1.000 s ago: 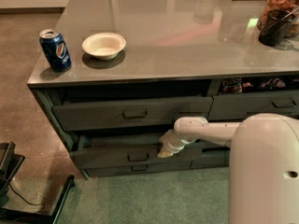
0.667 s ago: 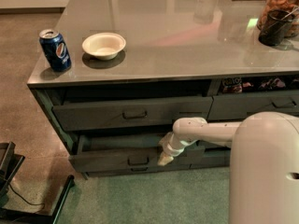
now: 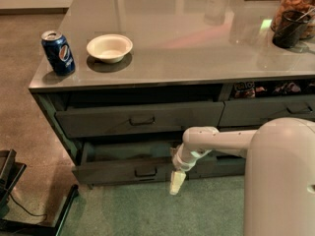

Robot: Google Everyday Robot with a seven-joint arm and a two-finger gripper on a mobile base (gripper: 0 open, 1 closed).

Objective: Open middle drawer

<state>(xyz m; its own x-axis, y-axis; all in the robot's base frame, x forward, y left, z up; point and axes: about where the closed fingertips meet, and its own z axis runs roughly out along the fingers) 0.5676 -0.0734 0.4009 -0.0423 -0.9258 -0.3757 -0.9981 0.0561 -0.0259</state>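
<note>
The middle drawer [image 3: 123, 171] is a wide dark grey-green front with a small dark pull handle [image 3: 146, 172]. It stands pulled out from the cabinet, and a dark gap shows above its front. My gripper [image 3: 176, 182] hangs downward from the white arm [image 3: 216, 140]. It is just right of the handle, in front of the drawer's lower edge and over the green floor. It holds nothing that I can see. The drawer front above [image 3: 140, 119] is closed.
A blue Pepsi can [image 3: 58, 52] and a white bowl [image 3: 109, 47] stand on the grey countertop [image 3: 197, 38]. A jar and a dark cup [image 3: 290, 28] are at the far right. A closed right-hand drawer [image 3: 268, 113] is there too. A black stand [image 3: 15, 191] sits on the floor at left.
The middle drawer has slid further out toward me. My gripper has moved away from the drawer front, now pointing at the floor.
</note>
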